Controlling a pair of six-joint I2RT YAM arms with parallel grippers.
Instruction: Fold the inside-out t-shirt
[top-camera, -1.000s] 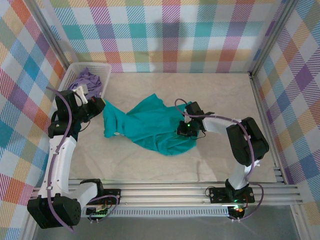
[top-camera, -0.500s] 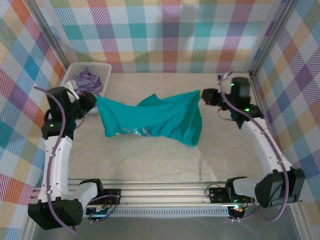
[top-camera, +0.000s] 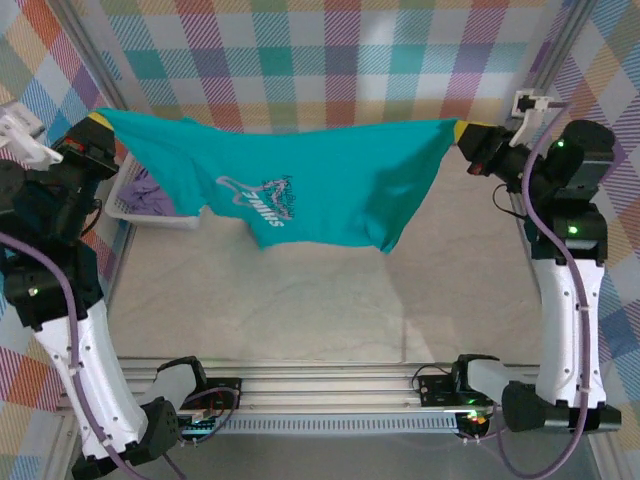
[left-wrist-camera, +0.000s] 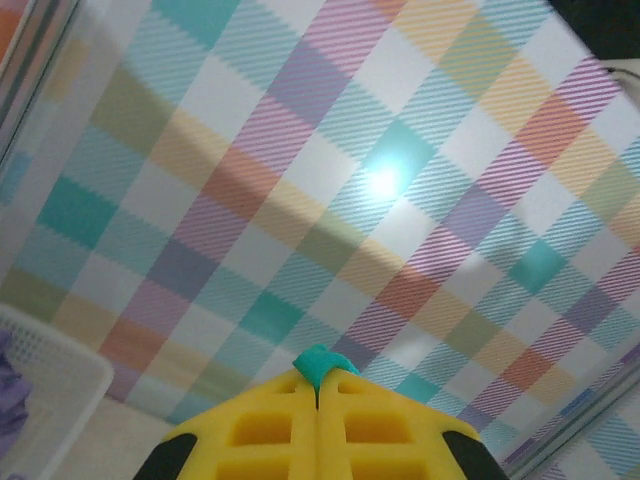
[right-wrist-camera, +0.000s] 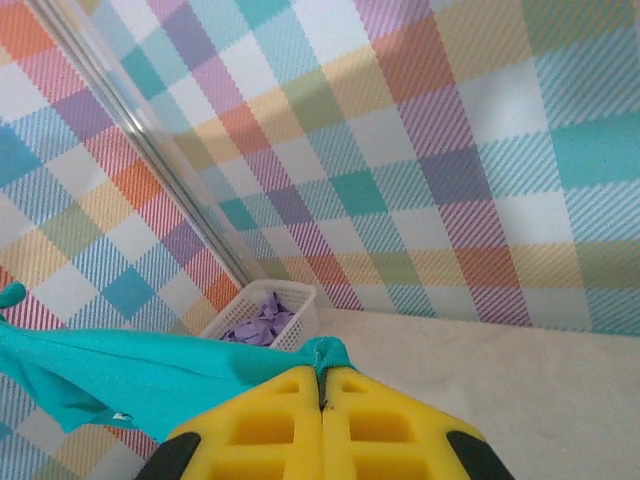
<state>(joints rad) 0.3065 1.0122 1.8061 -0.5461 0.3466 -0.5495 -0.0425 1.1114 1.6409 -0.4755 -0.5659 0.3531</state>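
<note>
The teal t-shirt hangs stretched in the air between both arms, high over the table, with a pale printed logo showing through near its middle. My left gripper is shut on its left corner; a nub of teal cloth pokes out between the yellow fingers. My right gripper is shut on the right corner, with teal fabric running off to the left from the yellow fingers. The shirt's lower edge sags toward the right.
A white basket holding a lavender garment stands at the back left, partly behind the hanging shirt; the basket also shows in the right wrist view. Plaid walls enclose the beige table. A metal rail runs along the near edge.
Both arms have risen and spread apart, lifting the shirt off the table and pulling it taut. The shirt now hangs spread out with its print visible.
</note>
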